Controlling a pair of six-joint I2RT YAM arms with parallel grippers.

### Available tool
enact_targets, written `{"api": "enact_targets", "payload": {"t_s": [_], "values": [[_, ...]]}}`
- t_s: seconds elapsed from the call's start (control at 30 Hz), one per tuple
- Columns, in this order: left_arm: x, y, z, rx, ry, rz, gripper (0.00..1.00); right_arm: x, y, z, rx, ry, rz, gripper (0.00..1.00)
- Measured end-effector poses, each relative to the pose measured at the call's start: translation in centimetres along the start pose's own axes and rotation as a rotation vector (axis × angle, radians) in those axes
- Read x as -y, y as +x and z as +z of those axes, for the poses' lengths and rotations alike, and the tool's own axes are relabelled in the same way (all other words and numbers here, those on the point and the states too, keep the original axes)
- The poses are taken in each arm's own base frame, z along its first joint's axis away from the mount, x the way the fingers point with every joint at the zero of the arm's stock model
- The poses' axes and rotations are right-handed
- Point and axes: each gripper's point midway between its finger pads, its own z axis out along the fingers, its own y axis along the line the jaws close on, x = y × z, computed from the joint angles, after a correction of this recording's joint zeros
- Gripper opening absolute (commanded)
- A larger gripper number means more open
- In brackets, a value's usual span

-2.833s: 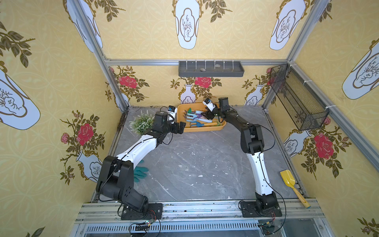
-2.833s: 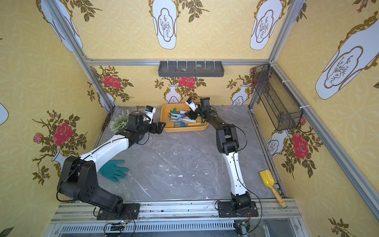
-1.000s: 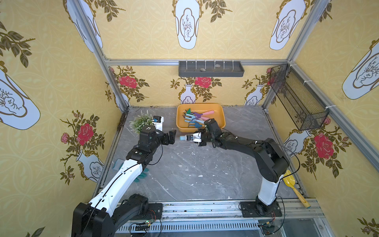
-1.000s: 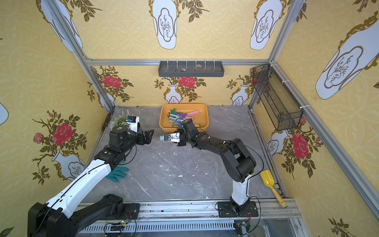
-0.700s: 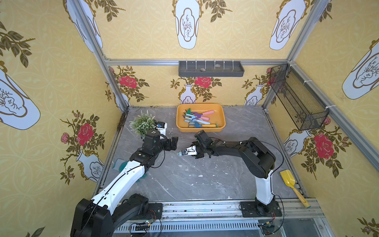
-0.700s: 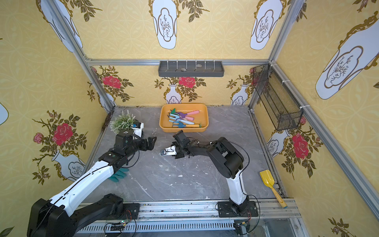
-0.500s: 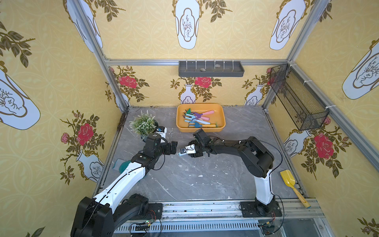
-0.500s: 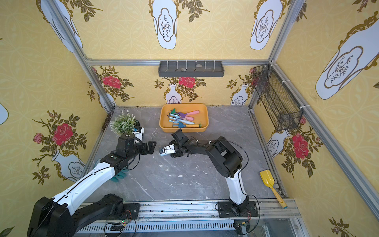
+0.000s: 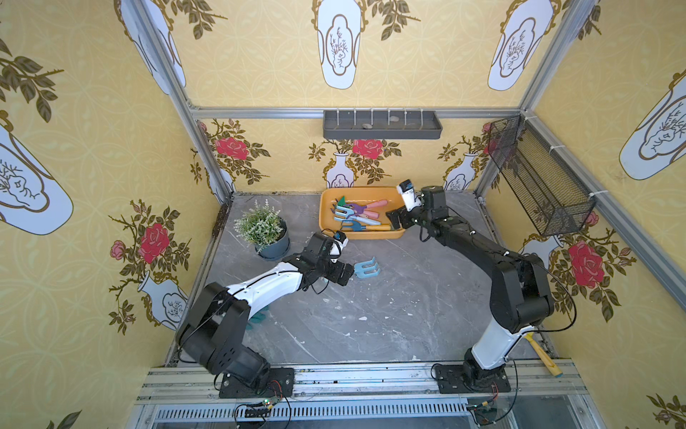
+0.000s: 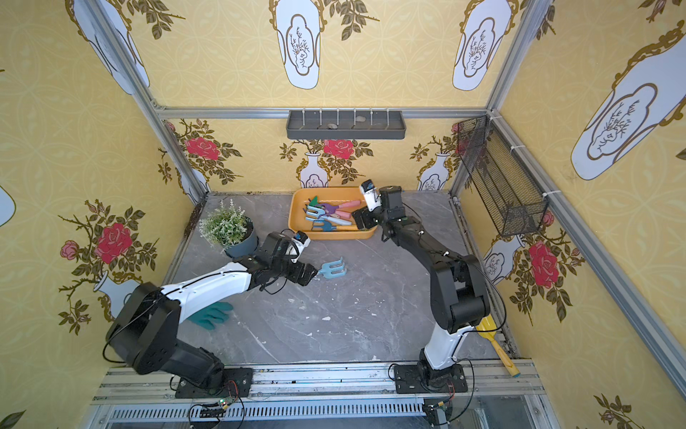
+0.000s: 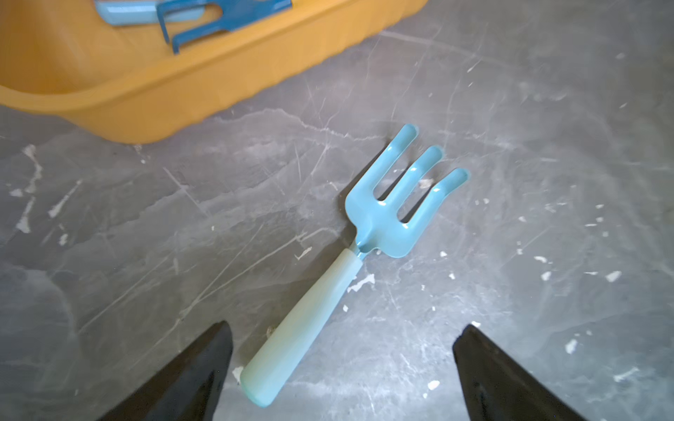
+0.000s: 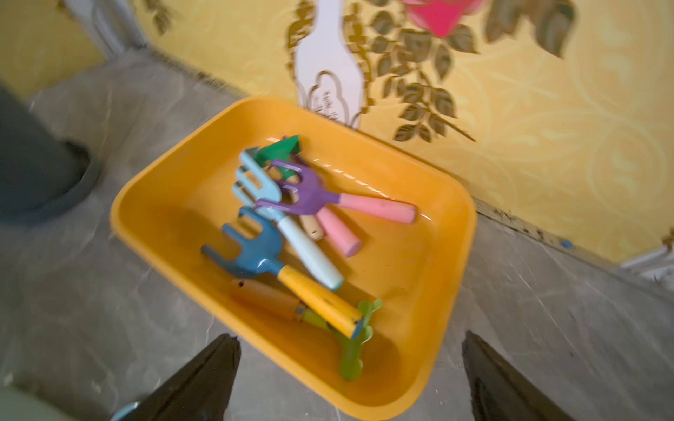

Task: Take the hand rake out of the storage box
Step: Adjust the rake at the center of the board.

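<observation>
**A:** Left wrist view is showing the hand rake (image 11: 364,248) lying flat on the bench (image 11: 547,109), just near of the storage box (image 11: 182,94).

**B:** So the right hand (image 9: 395,219) is no longer carrying it?

**A:** No. It is hanging wide open and empty over the box's right end, above the other tools (image 12: 291,233).

**B:** And the left hand (image 11: 344,326)?

**A:** It is hovering fully spread around the handle's end, gripping nothing. With neither of the 2 hands touching the rake, the task is not looking done yet.
</observation>
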Motion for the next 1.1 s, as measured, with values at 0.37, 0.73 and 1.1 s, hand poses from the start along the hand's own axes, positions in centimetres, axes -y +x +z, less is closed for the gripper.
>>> {"api": "enact_targets", "payload": {"t_s": [0.37, 0.73, 1.1], "values": [[-0.2, 2.5, 5.2, -0.192, 0.022, 0.039, 0.66, 8.0, 5.0, -0.4, -0.114, 0.122, 0.464, 0.98], [0.7, 4.4, 5.3, -0.245, 0.082, 0.013, 0.18, 8.5, 6.1, 0.0, -0.131, 0.122, 0.534, 0.98], [-0.9, 6.1, 3.5, -0.216, -0.011, -0.246, 0.13, 8.5, 6.6, 1.4, -0.147, 0.072, 0.611, 0.97]]}}
